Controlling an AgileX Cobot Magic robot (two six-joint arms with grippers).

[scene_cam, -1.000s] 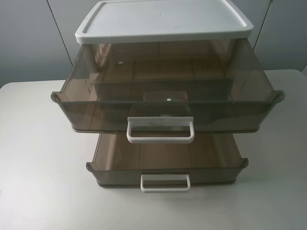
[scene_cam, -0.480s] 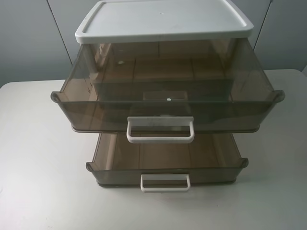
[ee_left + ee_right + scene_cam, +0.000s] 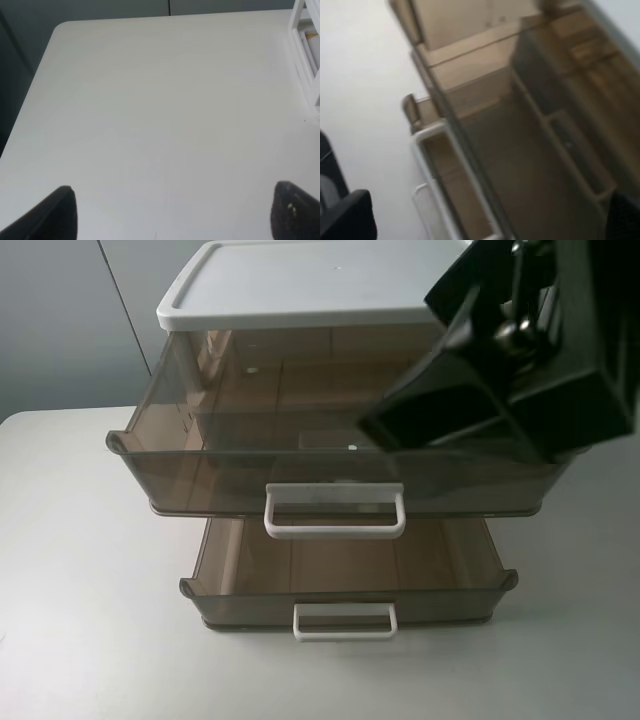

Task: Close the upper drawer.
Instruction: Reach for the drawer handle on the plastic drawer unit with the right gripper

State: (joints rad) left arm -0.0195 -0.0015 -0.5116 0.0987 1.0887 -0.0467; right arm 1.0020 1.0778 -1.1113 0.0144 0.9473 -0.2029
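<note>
Exterior high view, biggest first: pale table (image 3: pixel 70 570), carrying cabinet (image 3: pixel 330 280) with white top at rear middle. Next, upper drawer (image 3: pixel 200 475): pulled well out of cabinet toward camera, above lower drawer (image 3: pixel 345 605), apparently empty. Not yet closed, so task judged barely begun.

Then right arm (image 3: pixel 520 370), black and close to lens, over right half of upper drawer. No contact with anything, as far as can be told. Probably placed there to get in front of drawer face for a push.

Lower drawer: shallower, likewise pulled out, no part of this job. Smaller, handle (image 3: pixel 335 510): white loop at middle of upper drawer's front, free of any grip.

In right wrist view, right gripper (image 3: pixel 485 220): blurred, jaws spread wide, pinching nothing, only drawers beneath.

In left wrist view, left gripper (image 3: pixel 172 212): jaws also spread and empty over bare table, near cabinet's white frame. Apparently parked aside so as not to block the push.

Needed next, by judgement: square pressure on drawer front, lest cabinet slide back.
</note>
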